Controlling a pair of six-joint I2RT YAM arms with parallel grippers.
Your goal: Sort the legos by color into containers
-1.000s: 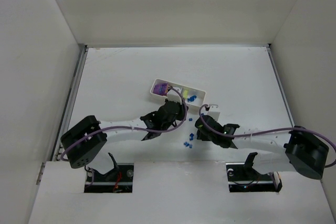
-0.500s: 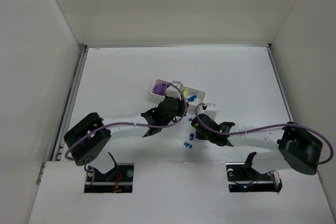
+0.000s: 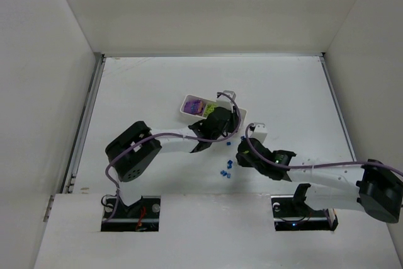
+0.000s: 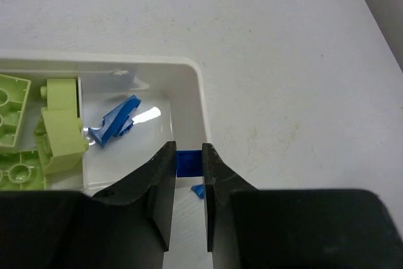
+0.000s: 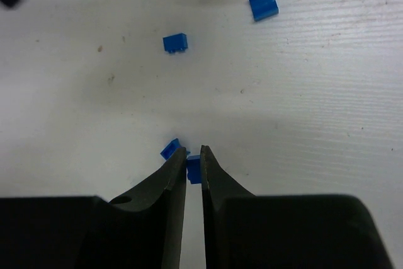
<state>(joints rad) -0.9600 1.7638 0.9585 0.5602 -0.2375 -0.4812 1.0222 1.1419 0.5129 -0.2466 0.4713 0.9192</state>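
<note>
While purple legos [image 3: 194,104] and green legos [image 4: 60,130] are lying in tray [image 4: 198,92], left tool [image 4: 189,149] is holding blue brick [image 4: 187,163] over its end compartment; right tool [image 5: 194,155] is pinching blue piece [image 5: 194,171] on desk [image 5: 315,92]; loose blue pieces [image 5: 175,43] are waiting.

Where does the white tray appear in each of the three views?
Top external: the white tray lies mid-table, its right part hidden under the left arm.
Left wrist: the tray's right end fills the lower left.
Right wrist: not clearly in it.
Shared landmark: the yellow-green bricks inside the tray, seen in the top external and left wrist views.
</note>
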